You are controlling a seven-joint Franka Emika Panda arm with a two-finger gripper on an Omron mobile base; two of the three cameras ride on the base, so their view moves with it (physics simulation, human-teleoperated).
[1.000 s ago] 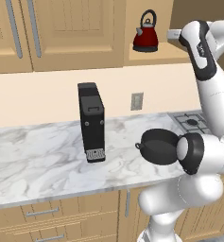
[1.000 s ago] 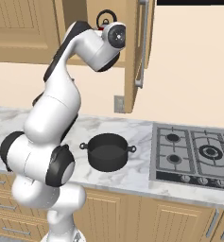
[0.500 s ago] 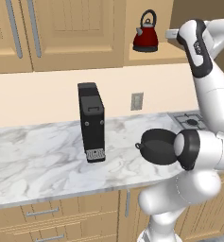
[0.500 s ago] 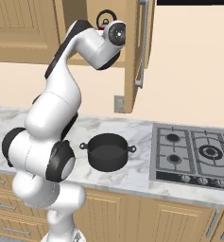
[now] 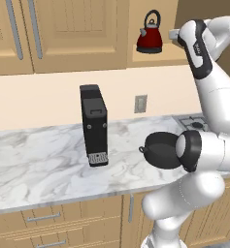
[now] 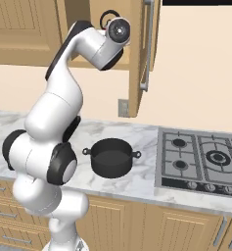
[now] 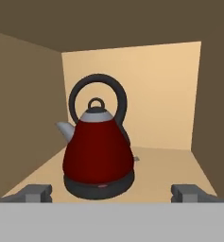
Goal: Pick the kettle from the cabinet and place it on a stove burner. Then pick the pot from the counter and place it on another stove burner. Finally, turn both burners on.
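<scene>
The dark-red kettle with its black arched handle stands upright on the shelf of the open cabinet. It is straight ahead of my gripper and a short way off. The gripper is open, fingers spread wide with nothing between them. From the left base view the kettle sits just left of my raised hand. In the right base view the hand hides all but the kettle's handle. The black pot rests on the marble counter, left of the cooktop burners.
A tall black boxy appliance stands on the counter to the left. The open cabinet door hangs just right of my hand. A wall outlet sits below the shelf. My elbow partly covers the pot.
The hand has crept slightly nearer to the kettle. The kettle, pot and gripper opening are unchanged.
</scene>
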